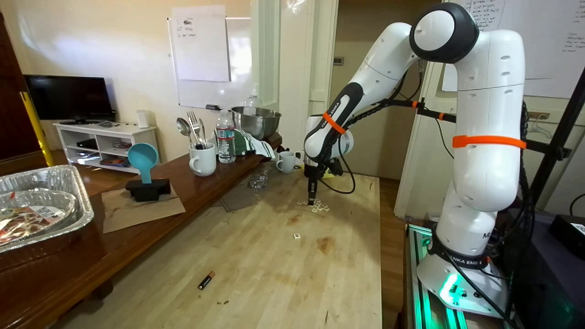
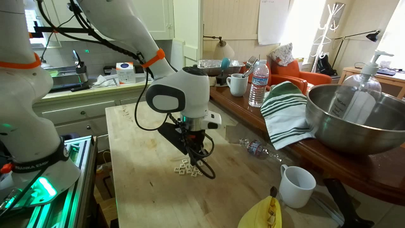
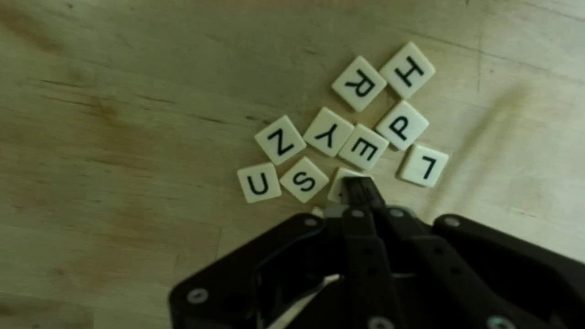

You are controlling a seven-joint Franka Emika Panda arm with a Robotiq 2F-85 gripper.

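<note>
In the wrist view my gripper [image 3: 359,187] is shut, its black fingertips pressed together with nothing visible between them. They reach over a cream letter tile [image 3: 337,183], hiding most of its face; whether they touch it I cannot tell. Close by lie the S tile [image 3: 304,179], the E tile [image 3: 364,146] and the L tile [image 3: 423,166]. Farther up are the P tile [image 3: 402,125], the R tile [image 3: 359,84] and the H tile [image 3: 408,70]. In an exterior view the gripper [image 1: 311,202] points straight down at the tile cluster [image 1: 321,207] on the wooden table.
A lone tile [image 1: 297,236] and a battery [image 1: 206,280] lie on the table [image 1: 265,283]. A crushed bottle [image 2: 258,148], a white mug [image 2: 297,186] and a yellow banana-like pouch [image 2: 261,215] are nearby. The raised brown ledge [image 1: 215,187] runs along one side.
</note>
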